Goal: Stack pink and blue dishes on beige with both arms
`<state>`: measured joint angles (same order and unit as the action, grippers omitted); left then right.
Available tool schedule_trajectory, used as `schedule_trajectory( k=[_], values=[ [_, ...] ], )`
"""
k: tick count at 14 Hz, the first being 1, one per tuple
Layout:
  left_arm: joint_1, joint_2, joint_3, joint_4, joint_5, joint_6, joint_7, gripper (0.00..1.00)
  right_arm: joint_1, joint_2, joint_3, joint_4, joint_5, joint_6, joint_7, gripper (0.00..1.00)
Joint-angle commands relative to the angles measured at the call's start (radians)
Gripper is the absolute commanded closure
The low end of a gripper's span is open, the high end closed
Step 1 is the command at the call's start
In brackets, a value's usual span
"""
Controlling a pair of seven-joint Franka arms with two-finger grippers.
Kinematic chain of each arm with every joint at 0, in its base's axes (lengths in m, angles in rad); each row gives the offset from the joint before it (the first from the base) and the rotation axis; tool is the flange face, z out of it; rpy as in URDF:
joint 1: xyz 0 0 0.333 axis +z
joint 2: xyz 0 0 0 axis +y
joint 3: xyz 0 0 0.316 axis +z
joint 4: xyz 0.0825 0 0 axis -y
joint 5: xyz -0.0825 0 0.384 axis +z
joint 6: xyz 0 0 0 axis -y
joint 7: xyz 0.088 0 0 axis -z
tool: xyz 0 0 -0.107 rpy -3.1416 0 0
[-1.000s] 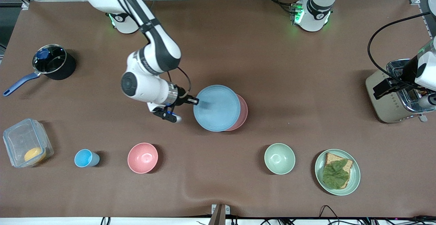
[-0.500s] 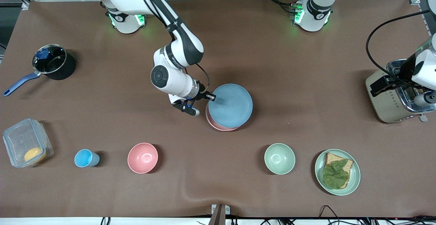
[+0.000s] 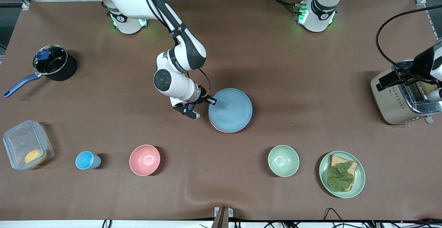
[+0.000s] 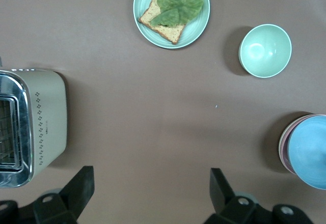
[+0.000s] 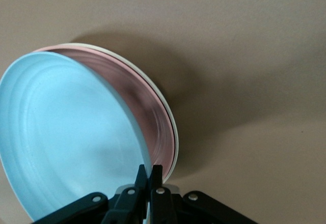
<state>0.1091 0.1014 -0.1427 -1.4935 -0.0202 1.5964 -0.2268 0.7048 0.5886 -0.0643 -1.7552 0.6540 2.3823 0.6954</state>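
Note:
The light blue plate (image 3: 230, 110) lies over the pink plate (image 3: 216, 127), of which only a thin rim shows in the front view. My right gripper (image 3: 211, 101) is shut on the blue plate's rim at the side toward the right arm's end. In the right wrist view the blue plate (image 5: 66, 137) tilts up at the right gripper (image 5: 149, 175), with the pink plate (image 5: 147, 112) under it and the beige plate's rim (image 5: 172, 132) lowest. My left gripper (image 4: 152, 186) hangs open and empty beside the toaster (image 4: 30, 127), where the left arm waits.
Along the edge nearest the camera stand a clear container (image 3: 27, 144), a small blue cup (image 3: 87, 160), a pink bowl (image 3: 144, 160), a green bowl (image 3: 283, 160) and a green plate with bread (image 3: 342, 174). A black saucepan (image 3: 51, 64) stands toward the right arm's end.
My right gripper carried the blue plate toward the left arm's end, over the pink plate, then lowered it onto the stack. The left arm's hand shifted slightly over the toaster.

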Motion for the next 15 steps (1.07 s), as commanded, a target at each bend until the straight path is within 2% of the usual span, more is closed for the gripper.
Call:
schedule_trajectory(
  k=[1, 2, 3, 4, 6, 8, 11, 15],
  values=[
    [0.000, -0.052, -0.021, -0.034, 0.037, -0.012, 0.000, 0.00, -0.001, -0.007, -0.002, -0.012, 0.023, 0.003, 0.004, 1.00],
    [0.000, -0.055, -0.023, -0.040, 0.037, -0.012, -0.002, 0.00, -0.001, -0.007, -0.002, -0.013, 0.023, 0.001, 0.004, 1.00],
    [-0.002, -0.060, -0.024, -0.048, 0.040, -0.012, -0.002, 0.00, -0.001, -0.007, -0.003, -0.013, 0.024, -0.002, 0.007, 0.69],
    [-0.002, -0.071, -0.028, -0.050, 0.051, -0.012, -0.002, 0.00, -0.005, -0.010, -0.003, -0.013, 0.023, -0.003, 0.039, 0.01],
    [0.000, -0.080, -0.037, -0.053, 0.062, -0.012, 0.004, 0.00, -0.013, -0.033, -0.011, -0.012, 0.007, -0.032, 0.053, 0.00],
    [-0.002, -0.080, -0.046, -0.053, 0.074, -0.015, 0.003, 0.00, -0.028, -0.075, -0.073, -0.010, -0.005, -0.127, 0.006, 0.00],
    [-0.002, -0.089, -0.063, -0.048, 0.072, -0.015, 0.001, 0.00, -0.038, -0.119, -0.245, -0.012, -0.051, -0.346, -0.219, 0.00],
    [0.003, -0.089, -0.066, -0.050, 0.072, -0.016, 0.018, 0.00, -0.039, -0.138, -0.443, -0.013, -0.204, -0.489, -0.477, 0.00]
  ],
)
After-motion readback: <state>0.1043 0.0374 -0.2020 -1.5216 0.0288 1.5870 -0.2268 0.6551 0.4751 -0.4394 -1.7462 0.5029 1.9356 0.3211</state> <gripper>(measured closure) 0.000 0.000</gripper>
